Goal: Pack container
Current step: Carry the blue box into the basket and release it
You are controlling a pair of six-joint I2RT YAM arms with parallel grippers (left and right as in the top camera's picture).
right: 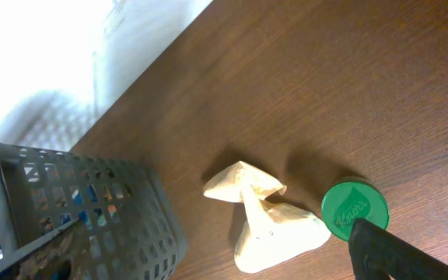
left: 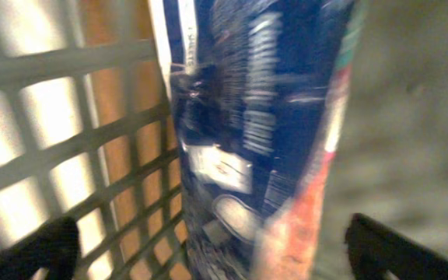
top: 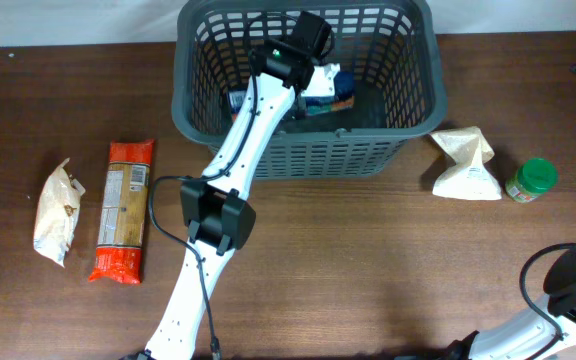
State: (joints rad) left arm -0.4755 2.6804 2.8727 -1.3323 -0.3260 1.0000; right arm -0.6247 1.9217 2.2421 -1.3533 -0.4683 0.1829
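Container sits at the far edge of the tabletop, roughly mid-width, upright. Left arm reaches over its near wall and down into it.

Left gripper: fingers wide apart, one at each lower corner of the wrist view. A blue printed packet stands between them, blurred. No contact visible on either finger, so it reads as spread and not clamping. Overhead shows the same blue and white packet lying inside the container, toward its right half, just beside the wrist.

Right gripper: two dark fingers in frame, one at each lower corner of its wrist view, so it's spread wide; nothing seen in it. Right arm is parked at the near right corner.

Outside the container:
- white crumpled paper bag just right of the container, near the right edge
- green-lidded jar touching or just beside that bag, on its right
- orange-red pasta packet toward the left edge, lying lengthwise
- pale snack bag just left of it, closer to the left edge
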